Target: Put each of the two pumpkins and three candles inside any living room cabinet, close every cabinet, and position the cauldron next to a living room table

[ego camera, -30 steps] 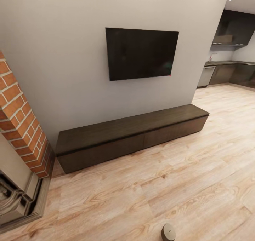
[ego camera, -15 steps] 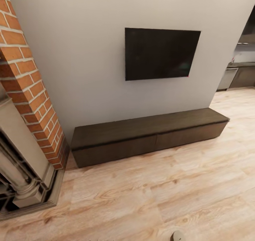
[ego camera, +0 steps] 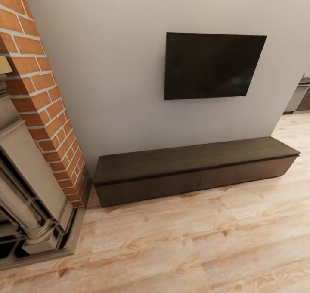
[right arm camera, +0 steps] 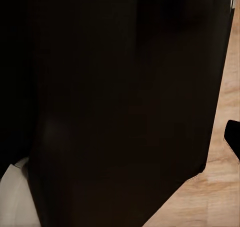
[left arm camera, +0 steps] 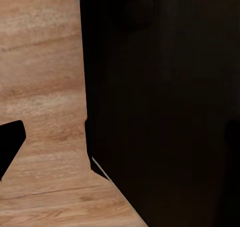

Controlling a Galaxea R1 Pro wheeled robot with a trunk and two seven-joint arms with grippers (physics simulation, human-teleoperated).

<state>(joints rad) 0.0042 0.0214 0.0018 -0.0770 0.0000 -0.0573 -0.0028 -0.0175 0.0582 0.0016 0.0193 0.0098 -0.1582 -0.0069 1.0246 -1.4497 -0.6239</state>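
Observation:
The cabinet (ego camera: 193, 161), a long low dark brown unit, stands against the grey wall with both of its wide fronts flush and shut. The pumpkins, candles, cauldron and table are out of view. In the left wrist view one dark fingertip (left arm camera: 11, 144) hangs over the wooden floor beside the robot's black body (left arm camera: 160, 107). In the right wrist view another dark fingertip (right arm camera: 233, 136) pokes in at the edge, next to the same black body (right arm camera: 120, 102). Whether either gripper is open or shut cannot be made out.
A black TV (ego camera: 213, 65) hangs on the wall above the cabinet. A brick chimney (ego camera: 43, 103) and a grey fireplace surround (ego camera: 30, 198) stand at the left. Pale wooden floor (ego camera: 185, 245) stretches in front of the cabinet. Kitchen units (ego camera: 299, 97) show at the far right.
The camera has turned left: cabinet and TV have shifted right in the picture and more of the fireplace shows. A small round grey thing on the floor has left the bottom edge.

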